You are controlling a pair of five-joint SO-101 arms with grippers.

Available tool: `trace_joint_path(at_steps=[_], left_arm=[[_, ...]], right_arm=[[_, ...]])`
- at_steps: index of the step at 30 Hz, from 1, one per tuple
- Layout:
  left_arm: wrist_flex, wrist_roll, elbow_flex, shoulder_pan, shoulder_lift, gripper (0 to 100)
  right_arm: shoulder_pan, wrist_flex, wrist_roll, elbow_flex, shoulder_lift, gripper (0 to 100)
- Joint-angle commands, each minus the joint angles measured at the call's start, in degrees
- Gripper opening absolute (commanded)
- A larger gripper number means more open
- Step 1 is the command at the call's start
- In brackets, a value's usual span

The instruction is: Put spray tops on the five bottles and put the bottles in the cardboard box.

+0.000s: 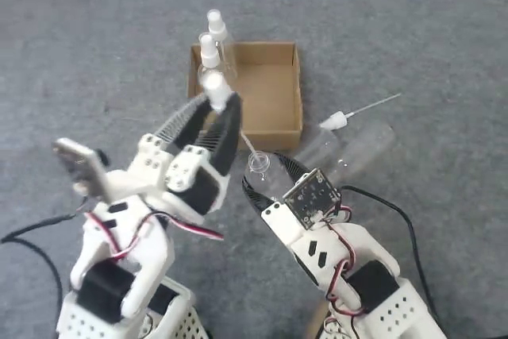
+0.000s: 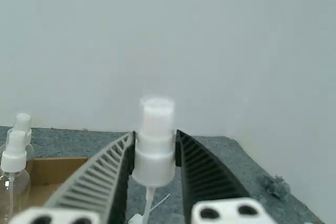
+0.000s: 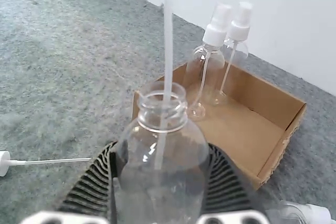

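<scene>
Between the fingers of my left gripper (image 1: 216,103) sits a spray top (image 2: 155,129), clamped by its collar, its tube hanging into the open neck of the bottle (image 3: 160,114) just below. My right gripper (image 3: 161,153) is clamped around that upright bottle. Beyond both grippers the cardboard box (image 1: 298,93) holds two capped bottles (image 3: 207,66).

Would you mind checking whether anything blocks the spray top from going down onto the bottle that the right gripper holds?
Nothing visible does. The spray top in the left gripper is above the bottle, and its tube already runs down through the open neck.
</scene>
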Motion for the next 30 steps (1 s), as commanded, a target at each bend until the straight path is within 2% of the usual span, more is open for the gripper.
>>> trace_joint_path(at_steps=[1, 30], left_arm=[[-1.5, -1.5, 0.3, 2.3, -0.8, 1], [12.8, -1.3, 0.9, 2.9, -0.7, 1]], right_arm=[[-0.4, -1.5, 1.1, -1.0, -0.7, 0.7], [-0.3, -1.5, 1.1, -0.2, -1.1, 0.7]])
